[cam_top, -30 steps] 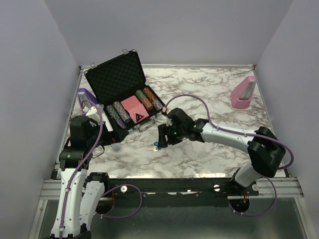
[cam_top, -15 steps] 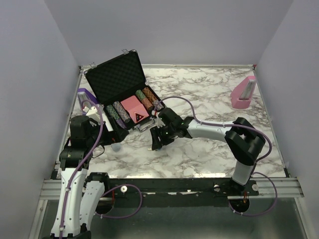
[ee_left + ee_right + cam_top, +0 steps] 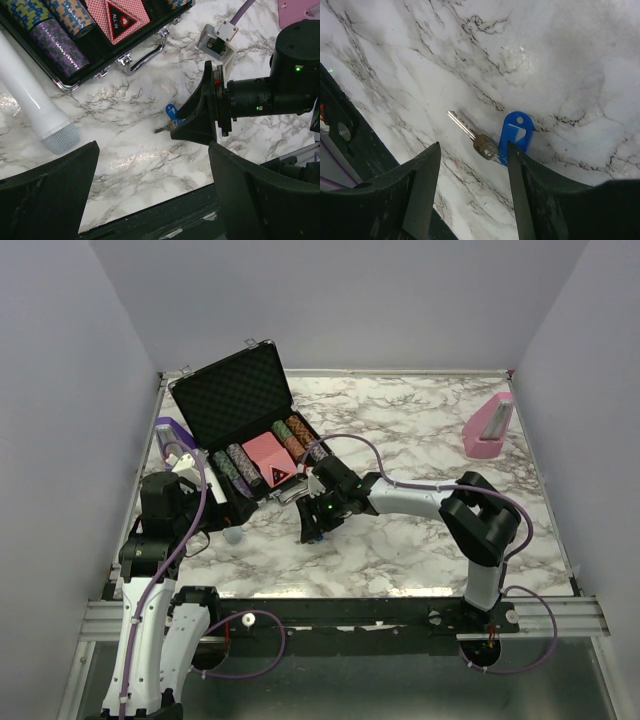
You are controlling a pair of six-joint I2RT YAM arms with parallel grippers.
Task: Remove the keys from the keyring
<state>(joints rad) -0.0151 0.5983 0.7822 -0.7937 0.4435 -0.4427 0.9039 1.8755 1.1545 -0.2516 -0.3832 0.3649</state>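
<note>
L gripper (image 3: 152, 146) hangs well above the near-left of the marble table (image 3: 420, 550), jaws spread fully wide w/ nothing btwn them, facing across toward the key. Just ahead of it a white mic (image 3: 30, 90) lies on the marble, mesh head toward the near edge, beside the case front. Centre-near, the key (image 3: 471, 134) lies flat on the table: silver, blade pointing away from the keyring tag (image 3: 516, 129), head meeting the blue tag's lower end. The thin metal ring is too small & partly hidden to make out, so can't tell how they're linked. R gripper (image 3: 474, 144) is down over the pair, tips close to the marble, jaws part-way apart & gripping nothing. Key head sits btwn the fingers; one finger (image 3: 535, 200) covers the tag's lower edge, touching or just above, can't tell. R arm reaches in from the right w/ elbow bent. Behind, a black poker chip case (image 3: 235, 400) stands w/ lid up, holding rows of striped chips (image 3: 55, 40) & a red card deck (image 3: 117, 12); its handle faces the key. Far right, well apart, a pink object (image 3: 488, 428) sits near the back edge.
</note>
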